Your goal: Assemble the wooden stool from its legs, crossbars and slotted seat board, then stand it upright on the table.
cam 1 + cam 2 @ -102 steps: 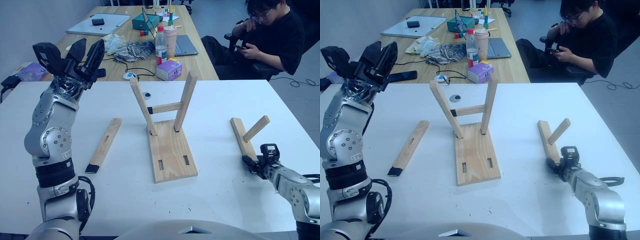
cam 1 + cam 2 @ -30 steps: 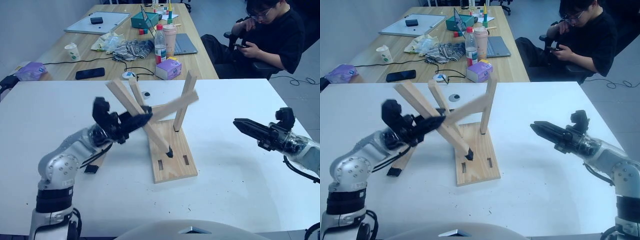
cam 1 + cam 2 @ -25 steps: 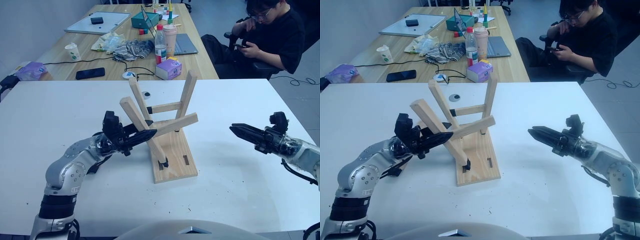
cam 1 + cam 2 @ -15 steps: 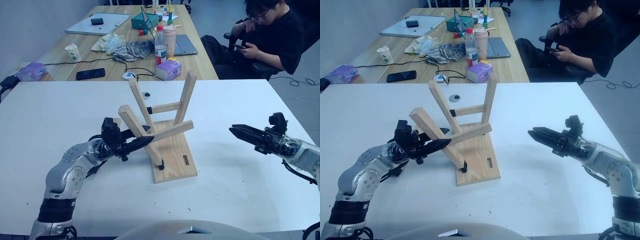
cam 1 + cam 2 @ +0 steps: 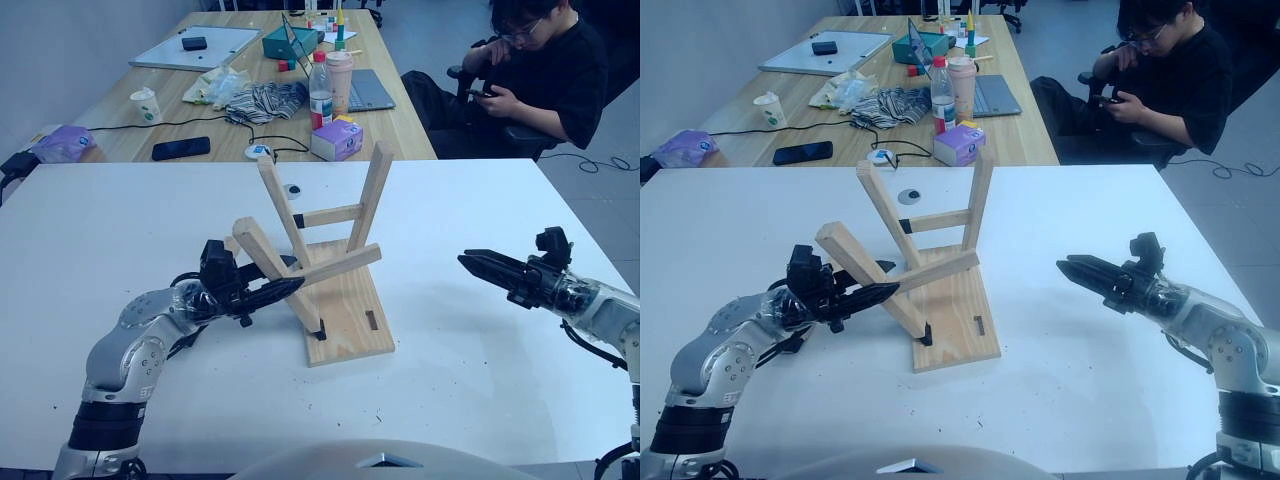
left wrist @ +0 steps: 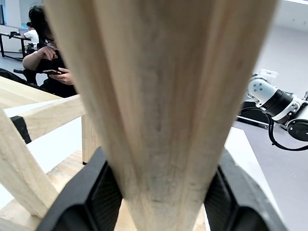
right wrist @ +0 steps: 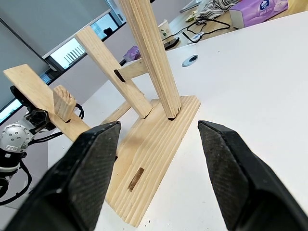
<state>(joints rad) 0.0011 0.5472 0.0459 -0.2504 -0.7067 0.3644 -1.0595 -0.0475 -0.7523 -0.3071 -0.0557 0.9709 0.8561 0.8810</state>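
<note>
Now, eye views: left gripper (image 5: 285, 288) pinches the loose leg with its crossbar, its foot at the seat board's (image 5: 350, 300) near-left slot; right gripper (image 5: 478, 264) hovers spread, well right.
Left wrist: pads (image 6: 91, 197) clamp the leg.
Right wrist: fingers (image 7: 94, 159) empty. Brace the board, I judge, and seat the foot squarely.

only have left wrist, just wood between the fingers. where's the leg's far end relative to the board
Observer: The leg's dark tip touches the board at its near left end, beside the empty slot. Whether it is seated, I can't tell.
Operator: is it upright
Observer: No, it leans toward the robot's left, with the left gripper shut on it and its crossbar reaching right above the board.
Operator: right arm in the way?
Observer: No, the right gripper hangs open and empty over the table, off to the board's right.
</note>
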